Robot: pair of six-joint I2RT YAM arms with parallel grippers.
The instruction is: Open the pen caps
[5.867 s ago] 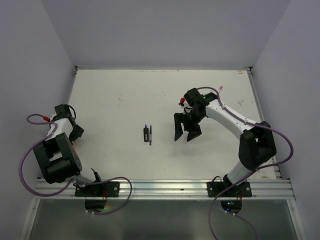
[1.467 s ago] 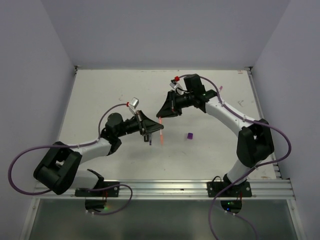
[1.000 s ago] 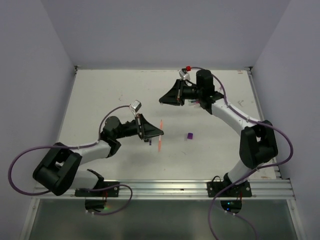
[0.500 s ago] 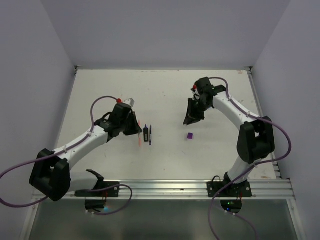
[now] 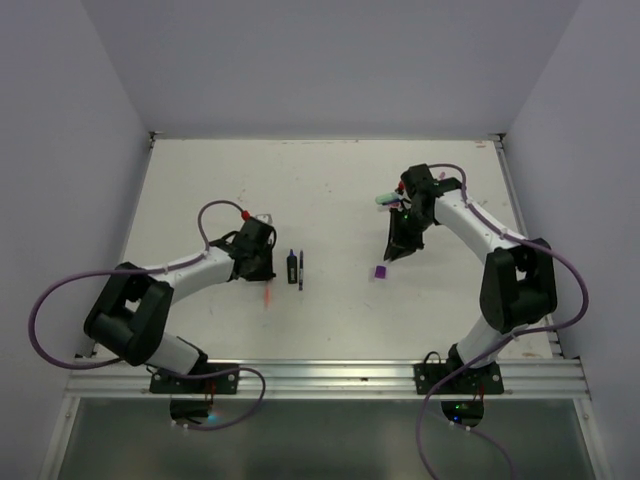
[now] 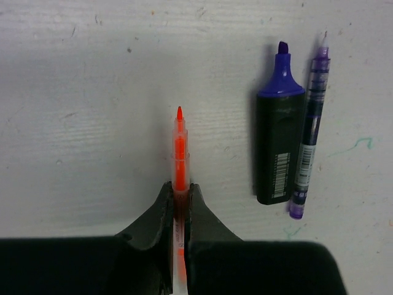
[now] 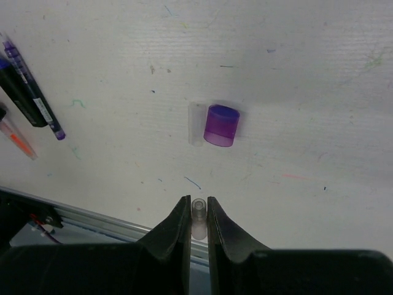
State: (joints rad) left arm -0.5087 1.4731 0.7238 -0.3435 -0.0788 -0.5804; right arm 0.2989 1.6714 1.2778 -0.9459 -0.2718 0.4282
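Pen caps: the purple cap [image 7: 221, 125], a stubby translucent cylinder, lies on the matte, scuffed white worktop [image 7: 307, 74] just beside a clear cap [image 7: 196, 125]. A third cap [image 7: 198, 216], a small pale tube, is pinched between the right fingers [image 7: 175, 232]. The left fingers [image 6: 158, 216] pinch a slim orange pen [image 6: 179, 153], its pointed tip bare. Near it lie a blocky black highlighter [image 6: 279, 153] with a purple chisel tip and a thin purple pen [image 6: 310, 135], side by side.
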